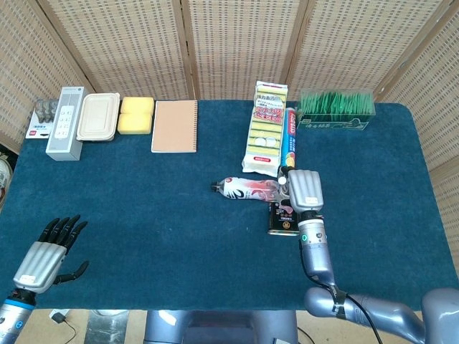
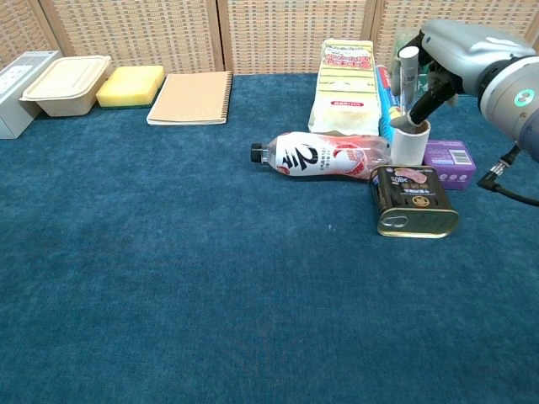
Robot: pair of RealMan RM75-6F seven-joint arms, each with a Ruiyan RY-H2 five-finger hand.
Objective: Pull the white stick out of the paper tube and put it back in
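Observation:
The paper tube (image 2: 411, 144) stands upright behind the tin can (image 2: 414, 200), right of the lying bottle (image 2: 324, 155). Above its mouth my right hand (image 2: 450, 55) holds the white stick (image 2: 407, 74) upright, its lower end over the tube's opening; whether the tip is inside I cannot tell. From the head view the right hand (image 1: 304, 190) covers most of the tube, and the stick's white top shows left of the hand. My left hand (image 1: 49, 252) hovers open at the table's near left corner, holding nothing.
A purple box (image 2: 448, 160) lies right of the tube. A yellow sponge pack (image 1: 267, 135) and blue roll (image 1: 290, 140) lie behind it, a green box (image 1: 337, 104) at back right. Notebook (image 1: 175, 126), sponge (image 1: 136, 115), lunch box (image 1: 98, 117) and remote box (image 1: 64, 122) line the back left.

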